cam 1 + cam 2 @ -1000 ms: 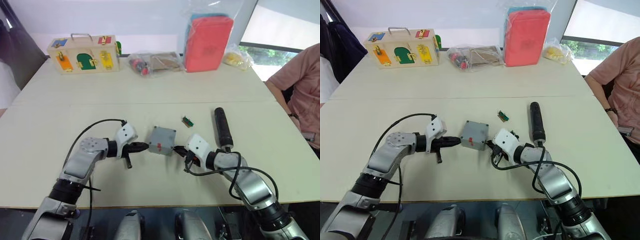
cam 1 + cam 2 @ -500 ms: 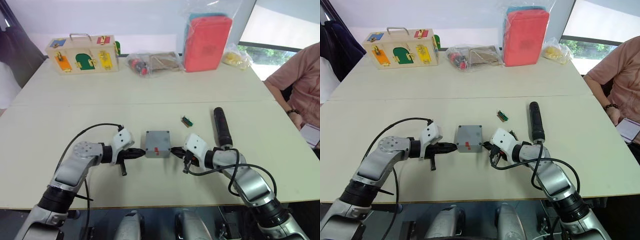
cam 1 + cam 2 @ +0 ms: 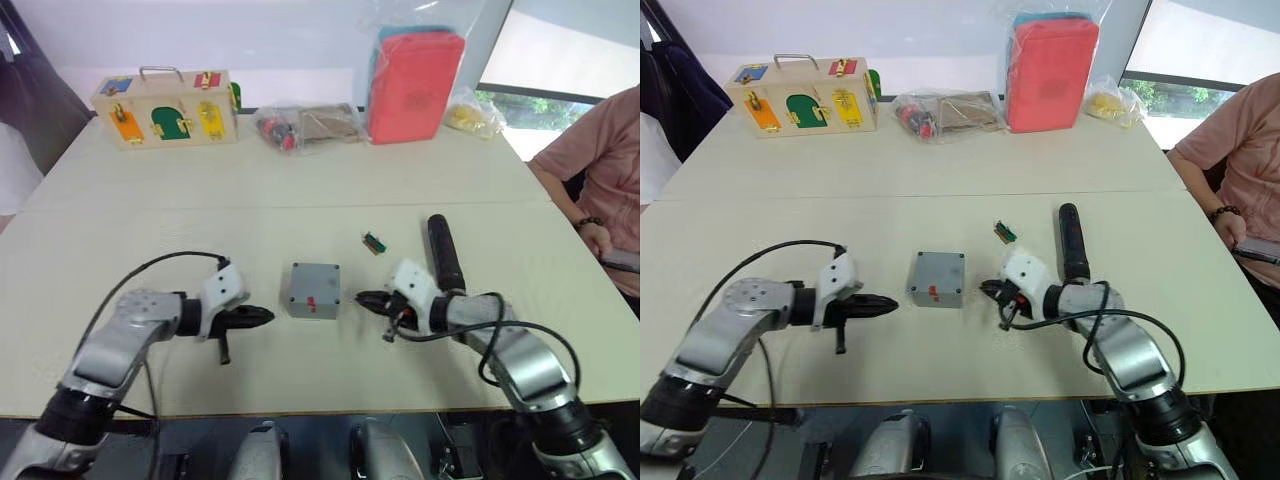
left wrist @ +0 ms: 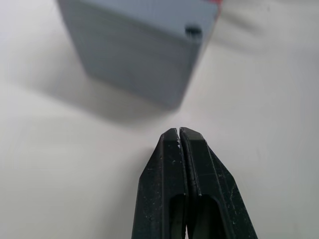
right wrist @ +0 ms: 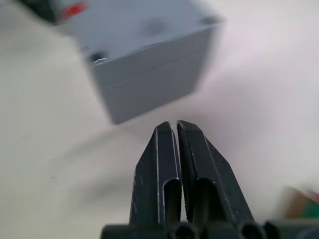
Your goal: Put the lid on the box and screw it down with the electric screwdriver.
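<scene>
1. The box [image 3: 314, 290] sits on the tabletop [image 3: 300, 200], near the front edge and about midway between the two claws. It is grey and square, with a small red mark on the side facing the robot.
2. The lid [image 3: 315, 275] lies on top of the box and covers it. Corner screw holes show in the wrist views. The inside of the box is hidden.
3. Left claw [image 3: 262, 317]: fingers pressed together, holding nothing. It points at the box's left side with a clear gap between them.
4. Right claw [image 3: 362, 299]: fingers pressed together, holding nothing. It points at the box's right side, also apart from it.
5. The electric screwdriver [image 3: 444, 254] lies flat on the tabletop to the right of the box, just behind the right arm, its long axis running away from the robot.
6. A small green connector piece [image 3: 375, 242] lies between the box and the screwdriver, slightly further back.
7. Far edge of the tabletop, left to right:
   - wooden latch box [image 3: 166, 107] with coloured doors and a metal handle, doors shut;
   - clear plastic bag [image 3: 305, 125] holding small parts, some of them red;
   - upright red case [image 3: 415, 85] inside a clear bag;
   - small bag of yellow items [image 3: 474, 115].
8. A person's arm in a pink sleeve [image 3: 590, 150] is at the right edge.
</scene>
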Available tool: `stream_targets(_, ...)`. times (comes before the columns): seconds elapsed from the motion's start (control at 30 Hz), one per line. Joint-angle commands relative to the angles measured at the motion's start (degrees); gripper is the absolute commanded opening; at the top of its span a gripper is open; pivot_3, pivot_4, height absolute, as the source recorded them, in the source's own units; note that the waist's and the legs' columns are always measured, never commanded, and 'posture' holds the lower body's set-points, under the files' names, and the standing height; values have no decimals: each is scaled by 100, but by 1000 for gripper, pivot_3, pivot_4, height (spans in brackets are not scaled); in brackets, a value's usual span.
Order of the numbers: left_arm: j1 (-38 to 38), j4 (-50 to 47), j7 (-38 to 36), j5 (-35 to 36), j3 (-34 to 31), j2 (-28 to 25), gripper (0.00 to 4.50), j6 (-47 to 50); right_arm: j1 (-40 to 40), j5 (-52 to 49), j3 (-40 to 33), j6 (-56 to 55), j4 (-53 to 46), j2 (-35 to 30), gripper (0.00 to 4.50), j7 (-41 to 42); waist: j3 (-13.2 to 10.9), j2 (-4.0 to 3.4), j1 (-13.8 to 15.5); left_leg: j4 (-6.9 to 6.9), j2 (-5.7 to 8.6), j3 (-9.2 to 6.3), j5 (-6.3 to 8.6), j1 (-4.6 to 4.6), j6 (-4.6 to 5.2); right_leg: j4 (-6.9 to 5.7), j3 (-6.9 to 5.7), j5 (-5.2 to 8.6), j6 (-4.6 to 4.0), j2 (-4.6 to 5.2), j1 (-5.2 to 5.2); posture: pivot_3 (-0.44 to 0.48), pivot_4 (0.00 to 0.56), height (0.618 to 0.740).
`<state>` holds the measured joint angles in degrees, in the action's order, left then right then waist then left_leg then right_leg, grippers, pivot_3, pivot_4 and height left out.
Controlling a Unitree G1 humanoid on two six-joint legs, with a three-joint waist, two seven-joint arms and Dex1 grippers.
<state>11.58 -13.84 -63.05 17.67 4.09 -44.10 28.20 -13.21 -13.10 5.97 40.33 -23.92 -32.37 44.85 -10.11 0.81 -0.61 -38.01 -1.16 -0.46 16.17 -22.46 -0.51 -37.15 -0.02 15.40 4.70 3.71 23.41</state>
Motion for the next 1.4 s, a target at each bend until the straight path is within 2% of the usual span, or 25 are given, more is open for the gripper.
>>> stream_targets(0.03, -86, -689, -13, 475, -565, -288, 0, 308, 86, -630, -757, 433, -683, -168, 1308, 5, -6, -1, 13, 0, -2, 0, 0, -1, 0, 2, 0, 0, 0, 1, 0, 0, 150, 730)
stream_targets(0.13, -158, -813, -48, 696, -870, -461, 0, 382, 105, -798, -1079, 769, -872, -289, 2591, -178, -9, -2, 5, 0, -1, 2, 0, -1, 0, 5, 0, 1, -2, 4, -1, 0, 150, 730)
stream_targets(0.23, 74, -969, -1, 1018, -1040, -481, 0, 560, 252, -751, -1364, 1051, -888, -442, 3844, -490, -10, -2, 11, 0, 0, 3, 0, -1, 0, 5, 0, 2, -3, 3, -1, 0, 150, 730)
stream_targets(0.3, 274, -1106, 154, 1083, -902, -368, 0, 664, 375, -867, -1507, 1164, -855, -517, 4416, -500, -12, 2, 30, 0, 0, 2, 0, -2, 0, 5, -1, 2, -3, 2, -2, 0, 150, 730)
stream_targets(0.5, 794, -1301, 481, 1380, -677, -17, 0, 995, 303, -1138, -1727, 1664, -511, 16, 4416, -1126, -15, 5, -18, 0, 17, 6, 0, -1, 0, 6, 3, -7, 13, -3, -3, 0, 150, 730)
stream_targets(0.63, 873, -1314, 526, 1439, -572, 4, 0, 1020, 254, -1084, -1588, 1515, -308, 247, 4416, -1370, -19, -3, -18, 5, 16, 6, 0, 1, 0, 1, 5, -9, 15, -11, 3, 0, 150, 730)
stream_targets(1.1, 932, -1316, 691, 1394, -462, -19, 0, 955, 116, -1087, -1326, 1318, -14, 238, 4416, -1521, -22, -3, -8, 4, 18, 6, 0, 1, 0, 2, 5, -9, 16, -10, 1, 0, 150, 730)
stream_targets(1.2, 905, -1356, 717, 1424, -487, -50, 0, 981, 88, -1073, -1270, 1273, 61, 249, 3839, -1521, -22, -3, -9, 5, 18, 6, 0, 1, 0, 2, 5, -9, 16, -10, 2, 0, 150, 730)
stream_targets(1.23, 896, -1361, 724, 1427, -497, -66, 0, 986, 77, -1076, -1260, 1276, 77, 250, 3388, -1522, -22, -3, -9, 4, 18, 6, 0, 1, 0, 2, 5, -9, 16, -10, 2, 0, 150, 730)
stream_targets(1.33, 855, -1384, 744, 1427, -518, -102, 0, 983, 63, -1079, -1229, 1275, 91, 242, 2500, -1532, -22, -3, -9, 4, 18, 6, 0, 1, 0, 2, 5, -9, 16, -10, 2, 0, 150, 730)
stream_targets(1.4, 845, -1389, 760, 1443, -526, -109, 0, 989, 42, -1072, -1203, 1268, 130, 239, 1673, -1538, -22, -3, -9, 4, 17, 6, 0, 1, 0, 2, 4, -9, 16, -10, 2, 0, 150, 730)
